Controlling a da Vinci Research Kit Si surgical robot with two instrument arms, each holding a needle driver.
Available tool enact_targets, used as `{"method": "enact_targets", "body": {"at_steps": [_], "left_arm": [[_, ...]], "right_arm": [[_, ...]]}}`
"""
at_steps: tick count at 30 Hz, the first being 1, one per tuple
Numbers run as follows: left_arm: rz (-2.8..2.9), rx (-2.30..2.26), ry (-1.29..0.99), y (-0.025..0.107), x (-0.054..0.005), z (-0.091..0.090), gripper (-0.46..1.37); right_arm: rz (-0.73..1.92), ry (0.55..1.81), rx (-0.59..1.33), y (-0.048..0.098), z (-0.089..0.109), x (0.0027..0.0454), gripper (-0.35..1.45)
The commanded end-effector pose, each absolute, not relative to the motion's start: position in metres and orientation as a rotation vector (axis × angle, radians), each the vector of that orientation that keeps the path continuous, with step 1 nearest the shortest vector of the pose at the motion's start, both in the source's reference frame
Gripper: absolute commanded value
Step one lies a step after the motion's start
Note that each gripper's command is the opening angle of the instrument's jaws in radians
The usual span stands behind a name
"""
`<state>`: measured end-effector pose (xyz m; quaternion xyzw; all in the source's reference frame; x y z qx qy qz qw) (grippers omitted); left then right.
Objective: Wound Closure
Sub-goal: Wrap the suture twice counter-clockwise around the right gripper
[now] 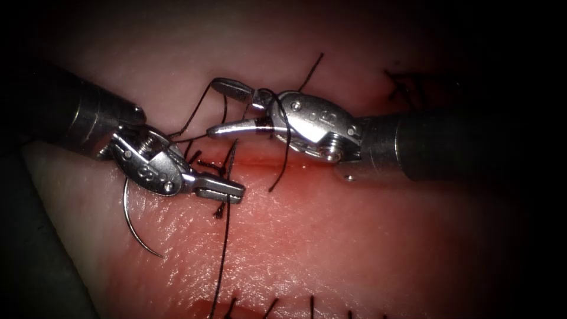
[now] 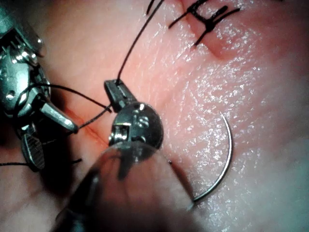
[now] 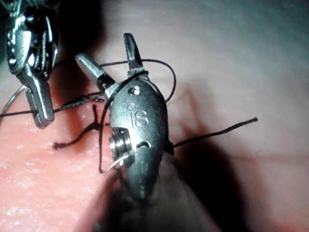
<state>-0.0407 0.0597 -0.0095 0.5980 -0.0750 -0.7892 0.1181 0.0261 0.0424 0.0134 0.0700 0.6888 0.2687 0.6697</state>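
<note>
Needle (image 1: pixel 137 227) loose — left tool (image 1: pixel 227 188) on thread (image 1: pixel 223 260)

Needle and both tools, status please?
Left tool shut on thread. Right tool open, thread looped around it. Needle free on tissue, left of cut.

Dark surround beyond a narrow, bright pool of light

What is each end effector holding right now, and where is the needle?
Left end effector: shut on the thread. Right end effector: open, thread looped around it. The needle lies free on the tissue, left.
</note>
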Motion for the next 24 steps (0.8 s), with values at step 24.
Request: {"method": "enact_targets", "body": {"at_steps": [24], "left_arm": [[-2.249,1.789,-0.214,0.0634,-0.0413,-0.0137,-0.35]], "right_arm": [[0.291,1.381,0.352,0.037,0.0168,0.0266,1.03]]}}
